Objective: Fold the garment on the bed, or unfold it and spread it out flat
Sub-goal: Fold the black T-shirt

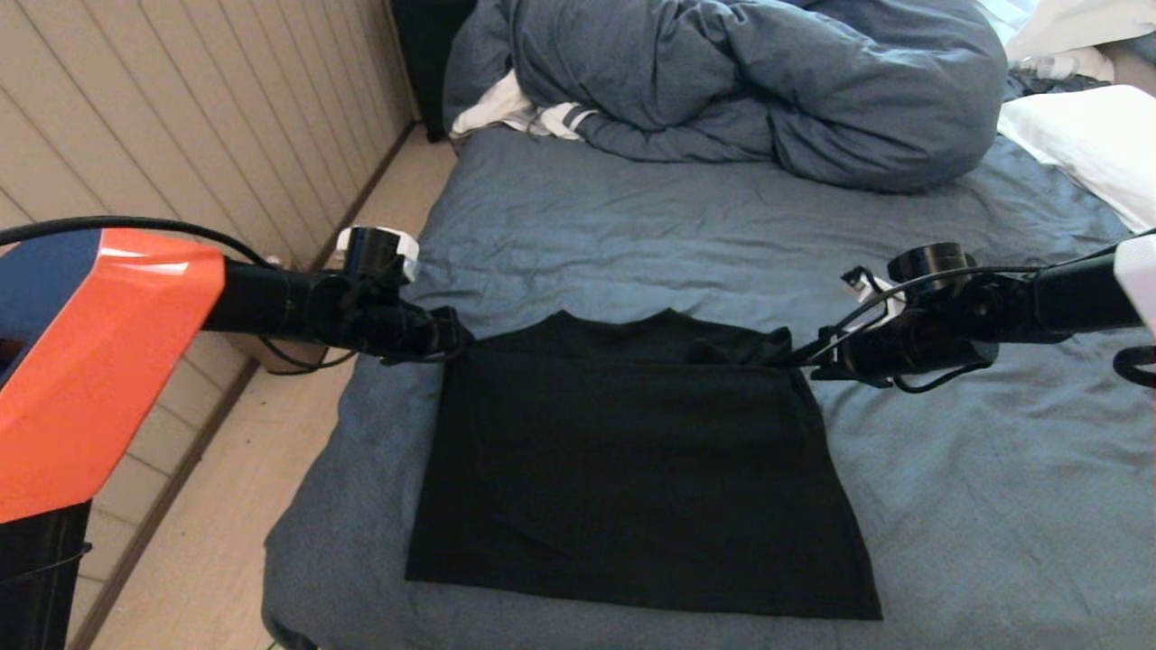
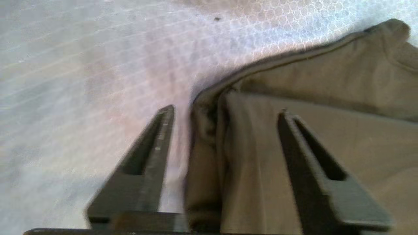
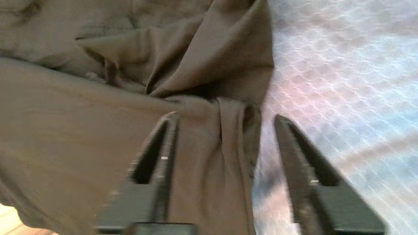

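Note:
The garment (image 1: 632,478), a plain black T-shirt, lies on the bed (image 1: 677,235) with its near part folded over toward the collar, making a wide rectangle. My left gripper (image 1: 456,341) is at the fold's far left corner and my right gripper (image 1: 795,357) at its far right corner. In the left wrist view the left gripper (image 2: 226,111) is open, and the garment's layered edge (image 2: 248,156) lies loose between the spread fingers. The right wrist view shows the right gripper (image 3: 225,116) open too, with the garment's bunched edge (image 3: 209,147) between its fingers, unpinched.
A bunched blue-grey duvet (image 1: 768,81) fills the far end of the bed, with a white striped cloth (image 1: 524,113) beside it and a white pillow (image 1: 1093,135) at far right. The bed's left edge drops to a wooden floor (image 1: 199,542) along a panelled wall (image 1: 181,108).

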You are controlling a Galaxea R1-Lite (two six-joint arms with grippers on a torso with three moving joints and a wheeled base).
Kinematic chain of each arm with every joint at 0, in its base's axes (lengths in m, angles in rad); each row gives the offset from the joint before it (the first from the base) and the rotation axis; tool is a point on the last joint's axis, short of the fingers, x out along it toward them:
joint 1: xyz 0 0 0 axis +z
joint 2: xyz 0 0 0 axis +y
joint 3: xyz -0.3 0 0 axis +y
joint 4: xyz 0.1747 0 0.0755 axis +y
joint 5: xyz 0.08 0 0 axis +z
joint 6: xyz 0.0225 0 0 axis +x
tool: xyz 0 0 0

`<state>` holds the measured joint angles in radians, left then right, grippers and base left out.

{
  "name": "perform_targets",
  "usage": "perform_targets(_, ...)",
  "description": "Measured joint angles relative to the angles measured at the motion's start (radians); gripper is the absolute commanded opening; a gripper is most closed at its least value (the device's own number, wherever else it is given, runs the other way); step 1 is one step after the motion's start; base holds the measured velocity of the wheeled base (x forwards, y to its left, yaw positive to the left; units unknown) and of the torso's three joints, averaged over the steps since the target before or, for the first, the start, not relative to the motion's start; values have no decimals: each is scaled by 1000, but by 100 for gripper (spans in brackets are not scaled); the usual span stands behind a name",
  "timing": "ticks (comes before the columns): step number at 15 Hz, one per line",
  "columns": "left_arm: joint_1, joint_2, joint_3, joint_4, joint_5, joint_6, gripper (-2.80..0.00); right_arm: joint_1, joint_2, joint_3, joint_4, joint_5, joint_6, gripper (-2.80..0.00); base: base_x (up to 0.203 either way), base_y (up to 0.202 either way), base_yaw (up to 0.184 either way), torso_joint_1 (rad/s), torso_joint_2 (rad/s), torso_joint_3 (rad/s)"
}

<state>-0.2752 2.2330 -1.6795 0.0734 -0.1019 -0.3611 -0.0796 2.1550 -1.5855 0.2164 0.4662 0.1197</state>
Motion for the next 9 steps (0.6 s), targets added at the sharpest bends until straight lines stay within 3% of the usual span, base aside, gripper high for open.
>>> perform_targets(5,28,-173,223,-15,-13,1,0,-26,-142,170,-2,1,-10,0,0,0,0,0,0,0)
perform_targets(6,29,-219,301,-22,-27,2,0,-31,-179,238,-6,1,-13,-280,0,0,0,0,0,0)
perform_targets(7,29,-267,385,-29,-53,0,-280,-32,-218,313,-12,3,-15,-280,0,0,0,0,0,0)
perform_targets(9,12,-359,541,-41,-123,-8,-280,-34,-291,464,-41,14,-31,-280,0,0,0,0,0,0)
